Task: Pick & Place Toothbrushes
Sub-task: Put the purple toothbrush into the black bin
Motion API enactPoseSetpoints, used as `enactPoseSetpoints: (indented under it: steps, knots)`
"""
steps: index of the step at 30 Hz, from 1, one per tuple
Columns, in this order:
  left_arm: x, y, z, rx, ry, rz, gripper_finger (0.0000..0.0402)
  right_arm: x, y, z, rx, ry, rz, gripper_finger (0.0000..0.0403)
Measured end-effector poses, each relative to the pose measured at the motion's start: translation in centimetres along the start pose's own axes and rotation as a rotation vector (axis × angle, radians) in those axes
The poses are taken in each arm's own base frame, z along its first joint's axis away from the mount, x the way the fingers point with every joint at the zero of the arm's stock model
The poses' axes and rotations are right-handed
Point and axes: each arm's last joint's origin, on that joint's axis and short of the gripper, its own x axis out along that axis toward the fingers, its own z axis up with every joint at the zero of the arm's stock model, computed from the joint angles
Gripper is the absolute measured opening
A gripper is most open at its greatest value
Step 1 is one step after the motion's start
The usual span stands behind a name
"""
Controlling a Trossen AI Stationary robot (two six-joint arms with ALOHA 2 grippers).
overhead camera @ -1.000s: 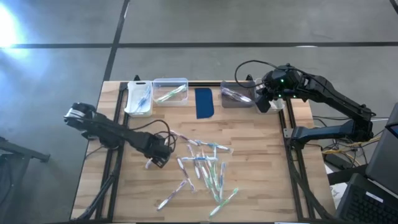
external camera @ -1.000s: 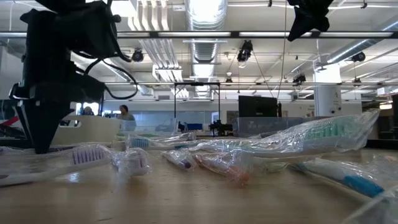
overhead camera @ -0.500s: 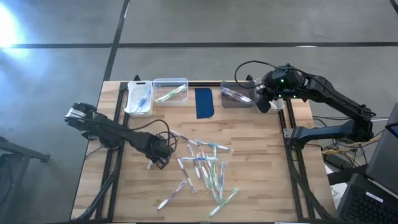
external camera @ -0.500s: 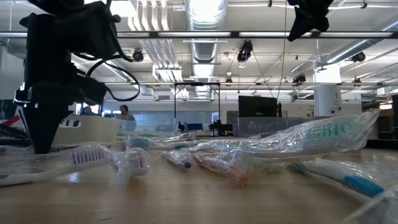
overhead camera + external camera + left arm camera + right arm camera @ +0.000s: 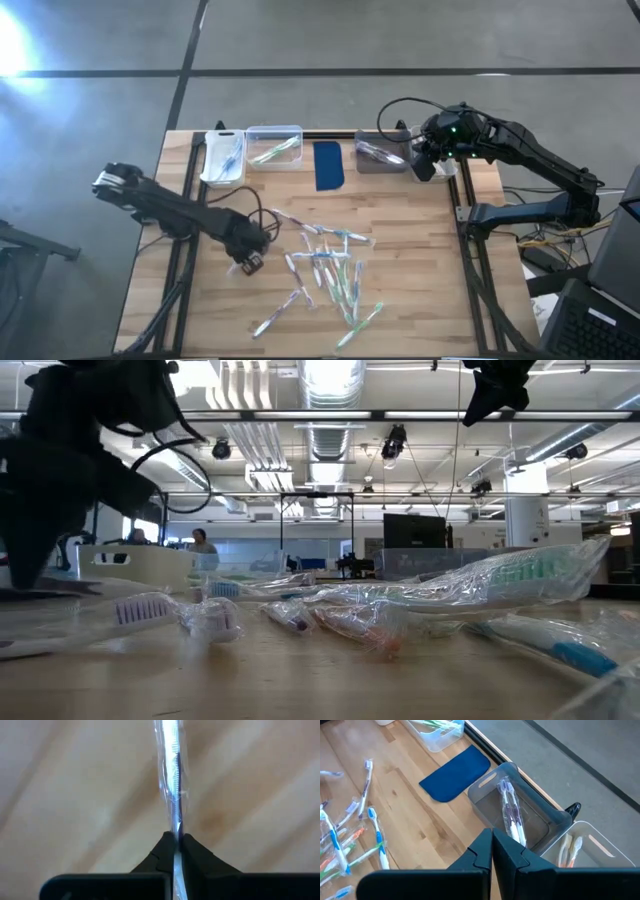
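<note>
Since the earlier frames the left gripper (image 5: 247,262) has been turned a little and shifted only slightly toward the table's near edge, staying beside the scattered pile. Its fingers (image 5: 167,851) are seen pinched narrowly onto a wrapped toothbrush (image 5: 172,780), which is caught between the tips and runs straight ahead of the gripper, its long axis in line with the fingers and its bristled head at the far end. This toothbrush lies low over the bare wood of the table (image 5: 430,260), just left of the pile.

Along the table's far edge, from left to right, four bins and one pad are set: a white bin (image 5: 223,158) near the far left corner, a clear bin (image 5: 273,147) with green-accented brushes, a dark blue pad (image 5: 328,165), a grey bin (image 5: 382,155) holding purple-toned brushes, and a clear bin (image 5: 592,850) at the far right corner, with pale brushes inside.

The loose toothbrushes (image 5: 330,270) are spread across the table's middle toward the near edge; about a dozen can be made out, pointing many ways, though an exact count cannot be given.

The right gripper (image 5: 424,165) is held above the far right corner, beside the grey bin, its fingers (image 5: 482,851) pressed together with nothing between them.
</note>
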Motion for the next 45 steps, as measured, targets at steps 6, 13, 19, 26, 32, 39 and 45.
enactPoseSetpoints:
  steps: [6, 13, 19, 26, 32, 39, 45]
  knots:
    - [-3.0, -0.6, -0.2, 0.176, -0.051, -0.128, 0.0015, 0.0, 0.0, 0.0, 0.000, -0.001, 0.001, 0.0008]
    - [-7.2, -2.5, 1.2, 0.615, -0.302, -0.088, 0.0015, 0.1, 0.2, 0.0, 0.044, 0.015, 0.074, 0.0008]
    - [-10.9, -4.7, 3.6, 1.012, -0.523, 0.227, 0.0015, 0.3, 0.8, 0.1, 0.140, 0.066, 0.239, 0.0008]
    - [-15.2, -7.4, 7.2, 1.297, -0.652, 0.847, 0.0015, 0.8, 1.3, 0.3, 0.227, 0.118, 0.360, 0.0008]
    - [-17.9, -9.5, 10.8, 1.377, -0.623, 1.227, 0.0015, 1.0, 2.0, 1.6, 0.231, 0.061, 0.538, 0.0008]
    - [-19.1, -11.5, 13.5, 1.447, -0.635, 1.407, 0.0015, 1.0, 2.4, 2.7, 0.289, 0.011, 0.660, 0.0008]
    - [-19.5, -12.5, 14.7, 1.517, -0.690, 1.488, 0.0015, 1.3, 2.5, 2.8, 0.307, 0.049, 0.697, 0.0013]
